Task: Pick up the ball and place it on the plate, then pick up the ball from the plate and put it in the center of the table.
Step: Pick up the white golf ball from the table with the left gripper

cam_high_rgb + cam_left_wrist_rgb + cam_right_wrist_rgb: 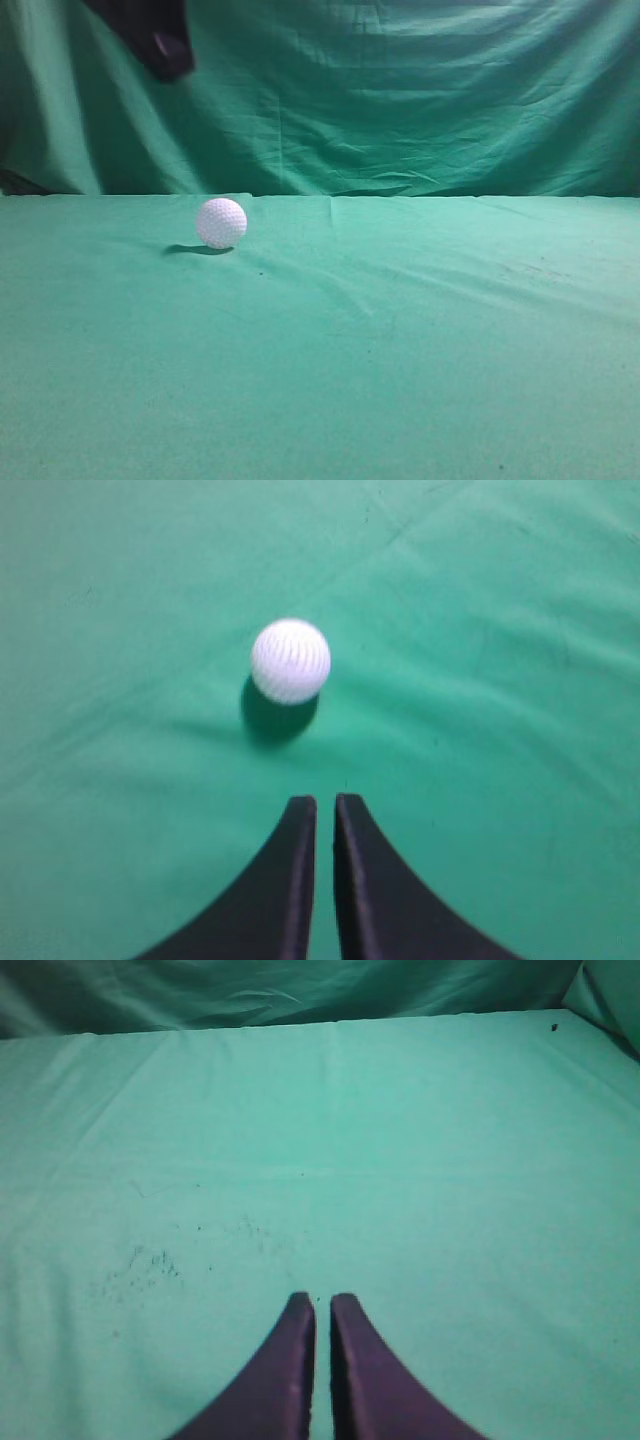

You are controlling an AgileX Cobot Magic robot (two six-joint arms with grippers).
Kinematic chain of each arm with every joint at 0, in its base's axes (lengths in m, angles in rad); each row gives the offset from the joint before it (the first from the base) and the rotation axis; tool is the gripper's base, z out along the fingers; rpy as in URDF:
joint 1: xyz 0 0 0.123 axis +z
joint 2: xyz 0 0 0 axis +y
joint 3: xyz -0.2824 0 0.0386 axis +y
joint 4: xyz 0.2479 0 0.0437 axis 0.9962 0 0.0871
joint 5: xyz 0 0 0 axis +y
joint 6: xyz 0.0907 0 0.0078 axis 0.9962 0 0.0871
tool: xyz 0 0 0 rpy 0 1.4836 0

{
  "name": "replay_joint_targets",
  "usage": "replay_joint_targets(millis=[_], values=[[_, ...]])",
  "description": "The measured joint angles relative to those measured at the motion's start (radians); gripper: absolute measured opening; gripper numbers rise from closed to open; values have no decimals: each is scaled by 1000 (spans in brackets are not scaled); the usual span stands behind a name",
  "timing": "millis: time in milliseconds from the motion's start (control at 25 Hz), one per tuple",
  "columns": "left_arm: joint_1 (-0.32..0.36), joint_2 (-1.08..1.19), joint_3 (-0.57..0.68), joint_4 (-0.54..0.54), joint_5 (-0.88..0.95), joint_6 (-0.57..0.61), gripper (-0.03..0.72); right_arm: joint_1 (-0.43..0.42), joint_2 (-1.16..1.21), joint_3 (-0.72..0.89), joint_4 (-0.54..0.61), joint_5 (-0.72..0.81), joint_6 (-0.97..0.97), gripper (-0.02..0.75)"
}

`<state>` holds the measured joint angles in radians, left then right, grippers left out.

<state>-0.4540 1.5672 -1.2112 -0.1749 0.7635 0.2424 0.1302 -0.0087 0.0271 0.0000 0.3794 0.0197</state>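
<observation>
Both jaws clenched and empty, ball [290, 660] alone on the table [420, 330].

There is one ball [221, 222], white and dimpled, and it lies on one table [420, 340] covered in green cloth. Two grippers are visible, the left gripper [325, 802] and the right gripper [322, 1300], each with two dark fingers. One green curtain [400, 90] hangs behind the table.
</observation>
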Motion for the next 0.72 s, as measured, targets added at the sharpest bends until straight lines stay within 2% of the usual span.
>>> replay_joint_targets(millis=[240,480,560,600,720], values=[[-18,214,-173,2,17,-21,49,0,0,0,0,0,0,50],[-18,337,-245,3,24,-118,499,0,0,0,0,0,0,50],[-18,357,-251,3,24,-131,620,0,0,0,0,0,0,50],[-18,366,-251,6,21,-133,646,0,0,0,0,0,0,50],[-18,393,-253,16,17,-134,642,0,0,0,0,0,0,50]])
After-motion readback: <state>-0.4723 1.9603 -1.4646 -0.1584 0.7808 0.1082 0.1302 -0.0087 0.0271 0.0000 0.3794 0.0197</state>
